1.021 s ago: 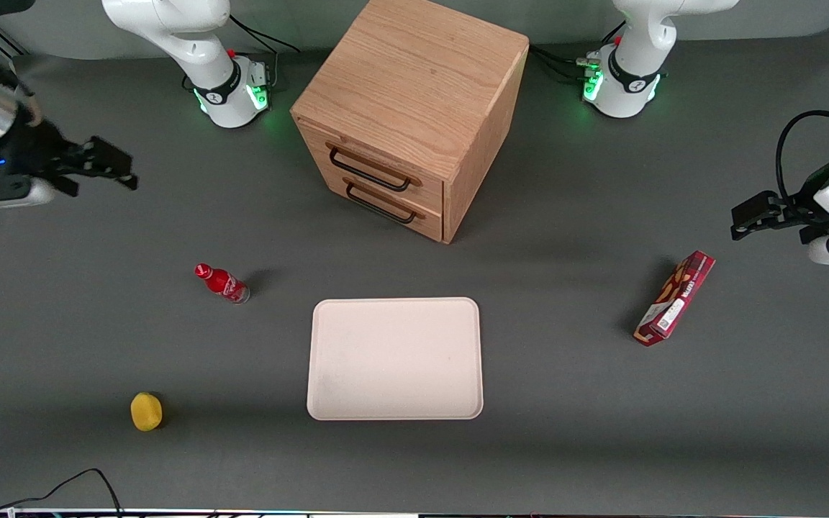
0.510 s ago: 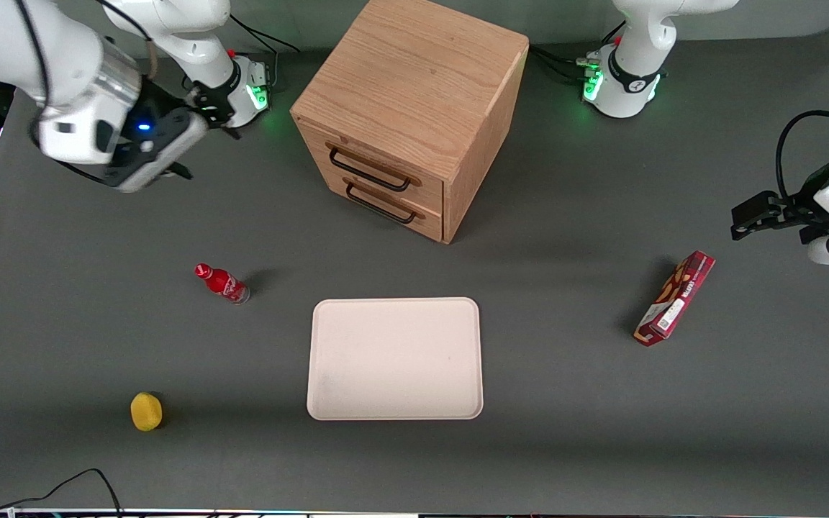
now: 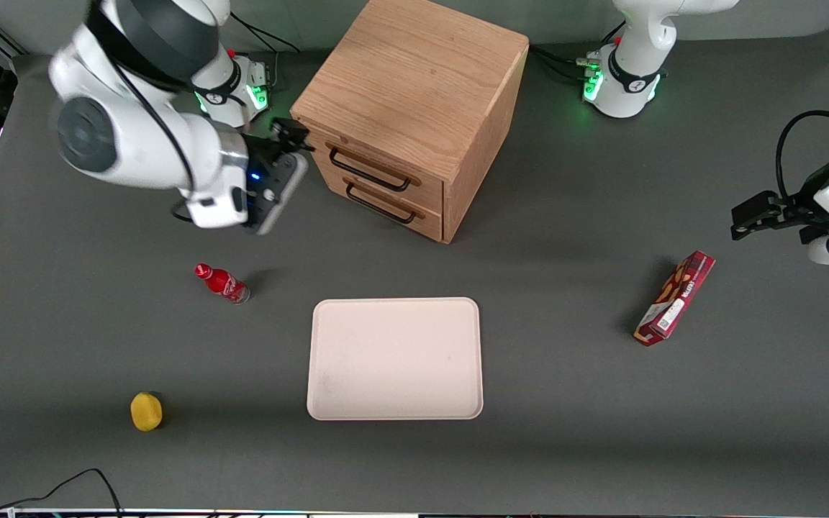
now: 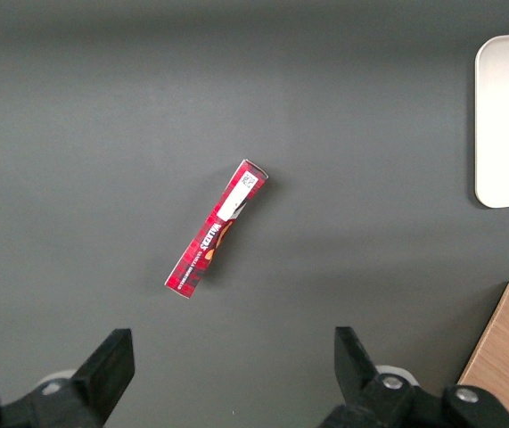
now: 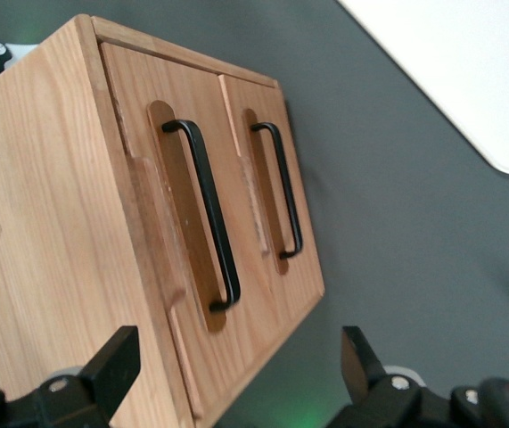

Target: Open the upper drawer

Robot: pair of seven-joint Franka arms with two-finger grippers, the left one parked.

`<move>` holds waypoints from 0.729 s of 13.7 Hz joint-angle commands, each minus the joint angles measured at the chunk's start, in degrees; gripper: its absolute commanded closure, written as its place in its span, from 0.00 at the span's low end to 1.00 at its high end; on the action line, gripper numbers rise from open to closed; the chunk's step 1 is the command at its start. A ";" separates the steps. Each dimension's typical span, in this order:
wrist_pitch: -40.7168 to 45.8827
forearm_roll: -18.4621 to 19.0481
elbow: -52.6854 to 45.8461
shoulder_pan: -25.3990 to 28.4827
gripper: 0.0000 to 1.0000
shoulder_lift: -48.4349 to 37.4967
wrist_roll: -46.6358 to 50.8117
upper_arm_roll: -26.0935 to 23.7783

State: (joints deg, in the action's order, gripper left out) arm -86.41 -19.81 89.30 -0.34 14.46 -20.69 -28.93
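We count one wood cabinet (image 3: 414, 93). Two drawers in it: upper drawer (image 3: 378, 167), bottom drawer (image 3: 386, 204). Two black handles, one on each drawer. One pink tray (image 3: 395, 358). One red bottle (image 3: 222, 283). One yellow round thing (image 3: 146, 411). One red snack box (image 3: 675, 298). One gripper (image 3: 291, 135) just beside cabinet's front, fingers spread apart. One gray table (image 3: 565, 403).

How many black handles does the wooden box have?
2. The upper drawer's handle sits just under the cabinet top; the lower handle is below it. Both drawers are shut. The gripper, fingers open, hovers beside the upper handle's end, not touching.
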 commanded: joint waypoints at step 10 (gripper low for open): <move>-15.35 -1.28 11.94 0.34 0.00 2.15 -0.40 -5.34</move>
State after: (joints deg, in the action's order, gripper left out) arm -99.17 -19.82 98.02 0.19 18.31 -20.69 -33.57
